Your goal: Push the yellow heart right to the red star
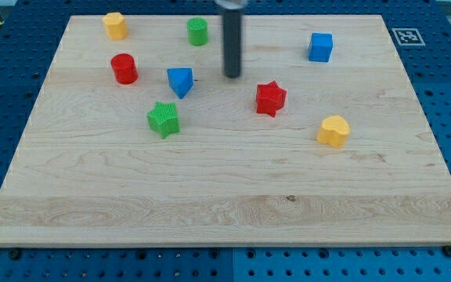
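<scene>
One yellow heart-shaped block (pixel 333 130) sits well right of and below my tip (pixel 232 76), beyond the red star block (pixel 270 98); the bare tip holds nothing.

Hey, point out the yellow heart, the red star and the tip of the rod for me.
yellow heart (pixel 333 131), camera view, on its top face.
red star (pixel 270 97), camera view, at the centre of its top.
my tip (pixel 232 76), camera view, on the rod's very lower end, left of the red star.
</scene>
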